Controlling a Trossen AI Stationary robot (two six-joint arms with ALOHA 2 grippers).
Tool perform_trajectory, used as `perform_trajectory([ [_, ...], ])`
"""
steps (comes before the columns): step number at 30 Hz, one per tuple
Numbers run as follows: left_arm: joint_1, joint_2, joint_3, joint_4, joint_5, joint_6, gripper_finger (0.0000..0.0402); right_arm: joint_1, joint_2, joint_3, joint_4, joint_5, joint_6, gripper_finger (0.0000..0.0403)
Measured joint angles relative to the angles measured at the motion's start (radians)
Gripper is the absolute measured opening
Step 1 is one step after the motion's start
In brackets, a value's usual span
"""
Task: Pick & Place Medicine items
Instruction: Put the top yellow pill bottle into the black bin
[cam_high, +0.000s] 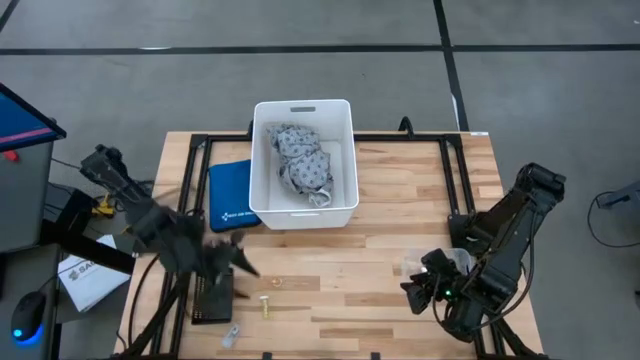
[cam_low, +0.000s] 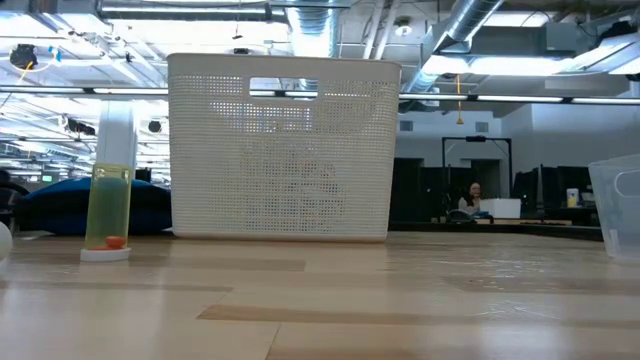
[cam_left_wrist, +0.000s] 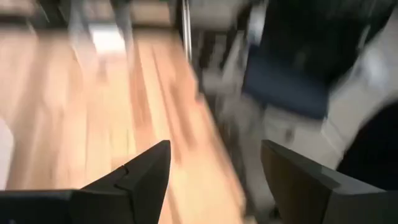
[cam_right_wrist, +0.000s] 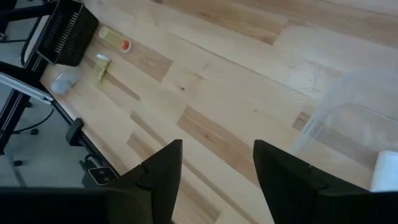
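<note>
No plain white cylinder shows clearly. Only a white rounded thing (cam_right_wrist: 385, 171) peeks in at the right wrist view's edge, behind a clear plastic container (cam_right_wrist: 351, 121). My left gripper (cam_high: 240, 262) (cam_left_wrist: 214, 155) hovers open over the table's left near part, just right of a black grid-like block (cam_high: 212, 295). My right gripper (cam_high: 412, 290) (cam_right_wrist: 217, 152) is open above the right near part, beside the clear container (cam_high: 445, 262). Neither holds anything. The white bin (cam_high: 303, 205) (cam_low: 285, 150) stands at the far middle with a grey patterned cloth bundle (cam_high: 300, 160) inside.
A yellow-green see-through tube (cam_low: 110, 205) (cam_right_wrist: 115, 38) stands on its white cap near the black block. A small yellow tube and a small pale piece (cam_high: 230, 335) lie by the near edge. A blue pouch (cam_high: 230, 195) lies left of the bin.
</note>
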Motion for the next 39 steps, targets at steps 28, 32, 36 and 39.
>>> perform_trajectory([
  [28,0.129,0.451,0.013,-0.159,-0.04,-0.135,0.025,0.011,0.004,0.001,0.043,0.085,-0.007,0.0193],
  [32,0.155,0.451,0.012,-0.168,-0.003,-0.134,0.025,0.021,0.005,0.001,0.055,0.11,-0.006,0.0193],
  [36,0.17,0.451,0.012,-0.173,0.011,-0.114,0.025,0.024,0.005,0.001,0.062,0.133,-0.006,0.0193],
  [39,0.176,0.457,0.002,-0.183,0.035,-0.108,0.025,0.024,0.005,0.001,0.078,0.133,-0.02,0.0193],
])
